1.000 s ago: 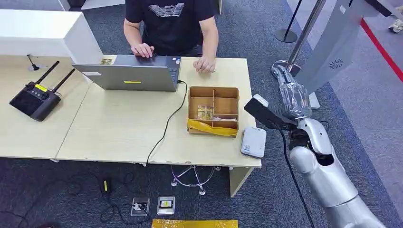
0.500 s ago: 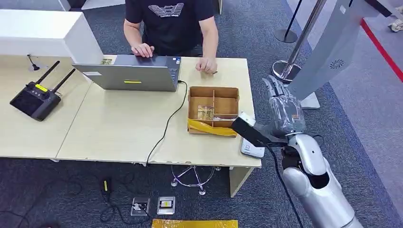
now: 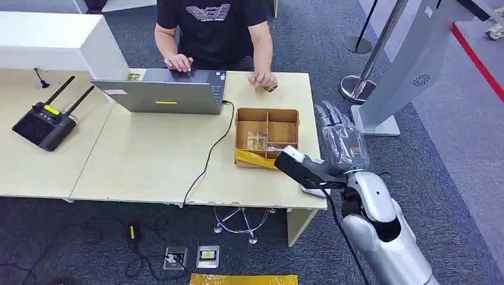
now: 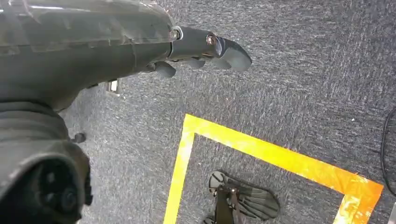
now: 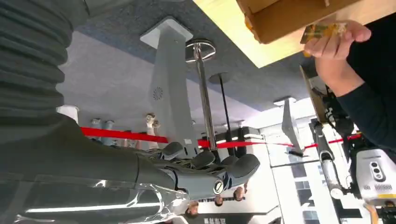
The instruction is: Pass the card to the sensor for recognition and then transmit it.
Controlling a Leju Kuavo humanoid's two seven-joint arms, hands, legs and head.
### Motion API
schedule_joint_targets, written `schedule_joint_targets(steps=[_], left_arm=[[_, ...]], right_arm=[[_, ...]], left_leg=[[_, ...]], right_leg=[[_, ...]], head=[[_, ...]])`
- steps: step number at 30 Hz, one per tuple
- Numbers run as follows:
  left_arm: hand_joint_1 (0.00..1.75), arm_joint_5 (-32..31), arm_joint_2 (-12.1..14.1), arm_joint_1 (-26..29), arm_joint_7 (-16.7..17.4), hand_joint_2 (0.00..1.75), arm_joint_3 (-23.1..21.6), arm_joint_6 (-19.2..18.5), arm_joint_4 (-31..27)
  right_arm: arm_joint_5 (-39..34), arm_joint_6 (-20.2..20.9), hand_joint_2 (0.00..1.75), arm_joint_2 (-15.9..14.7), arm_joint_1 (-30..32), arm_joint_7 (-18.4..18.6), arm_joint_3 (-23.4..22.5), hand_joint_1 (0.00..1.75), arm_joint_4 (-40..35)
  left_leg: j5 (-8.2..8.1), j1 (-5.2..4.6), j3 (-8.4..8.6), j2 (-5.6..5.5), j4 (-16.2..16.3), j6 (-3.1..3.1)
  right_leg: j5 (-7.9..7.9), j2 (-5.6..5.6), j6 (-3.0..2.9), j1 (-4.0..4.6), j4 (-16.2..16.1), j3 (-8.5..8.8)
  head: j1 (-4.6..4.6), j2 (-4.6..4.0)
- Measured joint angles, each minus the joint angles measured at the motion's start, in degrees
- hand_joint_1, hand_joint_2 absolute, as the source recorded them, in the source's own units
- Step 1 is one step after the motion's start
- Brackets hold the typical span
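**Right hand empty beside the table, card with the person**

My right hand hangs off the table's right edge, fingers spread apart and holding nothing. The card is pinched in the person's hand at the far side of the table, just beyond the cardboard box. I judge the step in hand is taking that card, so I'd reach over the box rather than through it, keep the palm turned toward the card, and close on its flat faces only once it sits between thumb and fingers. The white sensor lies at the near right corner, partly under my forearm, so I must not sweep it off.

My left hand hangs toward the carpet; its fingers are extended open.

The table is pale wood, with a laptop and a black controller. Grey carpet, yellow floor tape in front of the table; a barrier post and a grey kiosk stand to the right.
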Motion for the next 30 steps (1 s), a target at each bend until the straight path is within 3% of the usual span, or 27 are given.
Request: schedule_joint_targets(steps=[13,19,30], left_arm=[[0.00,0.39,0.00,-0.04,0.00,0.00,0.00,-0.15,0.00],[0.00,0.28,0.00,-0.04,0.00,0.00,0.00,-0.22,0.00],[0.00,0.04,0.00,-0.04,0.00,0.00,0.00,-0.31,0.00]], right_arm=[[-0.37,3.51,1.75,3.63,-0.67,2.51,1.35,0.00,0.22],[-1.62,6.77,1.75,4.02,-1.04,4.33,1.66,0.00,0.15],[-1.84,7.85,1.75,4.09,-1.29,4.92,1.68,0.00,-0.13]], left_leg=[[0.00,0.00,0.00,0.00,0.00,0.00],[0.00,0.00,-0.01,0.00,0.00,0.00],[0.00,0.00,0.00,0.00,0.00,0.00]], right_leg=[[0.00,0.00,0.00,0.00,0.01,0.00],[0.00,0.00,0.00,0.00,0.00,0.00],[0.00,0.00,0.00,0.00,0.01,0.00]], head=[[0.00,0.00],[0.02,0.00],[0.00,0.00]])
